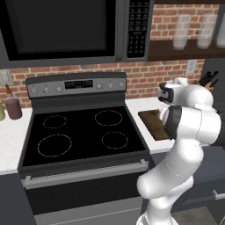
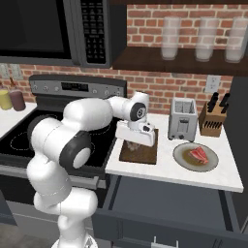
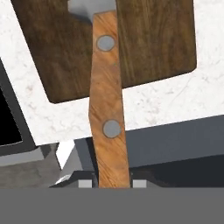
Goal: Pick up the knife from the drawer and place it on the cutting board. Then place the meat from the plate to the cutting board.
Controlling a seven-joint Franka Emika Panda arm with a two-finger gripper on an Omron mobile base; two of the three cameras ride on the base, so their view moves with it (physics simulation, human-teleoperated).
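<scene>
While your gripper [image 2: 137, 144] hangs over the cutting board [image 2: 145, 154], its fingers are closed on the knife [image 3: 107, 109] by the end of the wooden, two-rivet handle. You can see the handle reaching out over the board. Your meat [image 2: 198, 155] lies on the plate [image 2: 183, 159], right of the board, and the drawer [image 2: 164, 203] below stands open.

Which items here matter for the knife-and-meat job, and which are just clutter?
Job items: knife, held in the gripper above the cutting board; meat on the plate; open drawer.

Clutter: toaster, knife block, stove, microwave, shelf glasses, jars.
</scene>
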